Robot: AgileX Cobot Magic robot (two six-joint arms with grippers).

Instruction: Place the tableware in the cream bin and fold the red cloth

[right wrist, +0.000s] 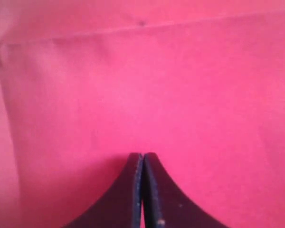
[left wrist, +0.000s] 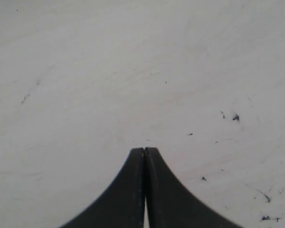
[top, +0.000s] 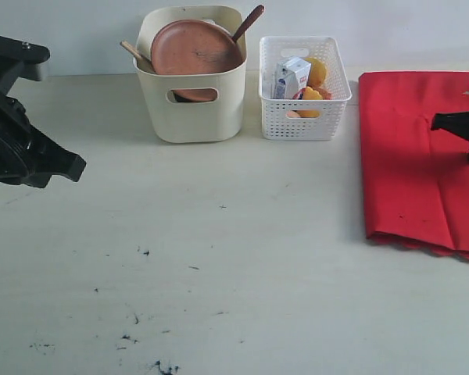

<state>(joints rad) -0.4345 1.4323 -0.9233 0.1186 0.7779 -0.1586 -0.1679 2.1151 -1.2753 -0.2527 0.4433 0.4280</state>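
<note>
The cream bin point(top: 192, 109) stands at the back with the round brown plate point(top: 195, 50) leaning inside it. A dark wooden spoon point(top: 248, 22) and another wooden handle point(top: 133, 52) stick out of it. The bowl, cup and knife are hidden. The red cloth point(top: 410, 156) lies folded into a broad rectangle at the right, its scalloped edge nearest the front. My right gripper point(right wrist: 143, 154) is shut and empty above the red cloth point(right wrist: 142, 80), and shows at the right edge point(top: 442, 122) of the exterior view. My left gripper point(left wrist: 144, 149) is shut and empty over the bare table point(left wrist: 133, 71), at far left point(top: 74, 168).
A white lattice basket point(top: 303, 117) beside the bin holds a milk carton point(top: 291, 76) and yellow food items point(top: 314, 74). The pale table point(top: 219, 258) carries small dark specks toward the front.
</note>
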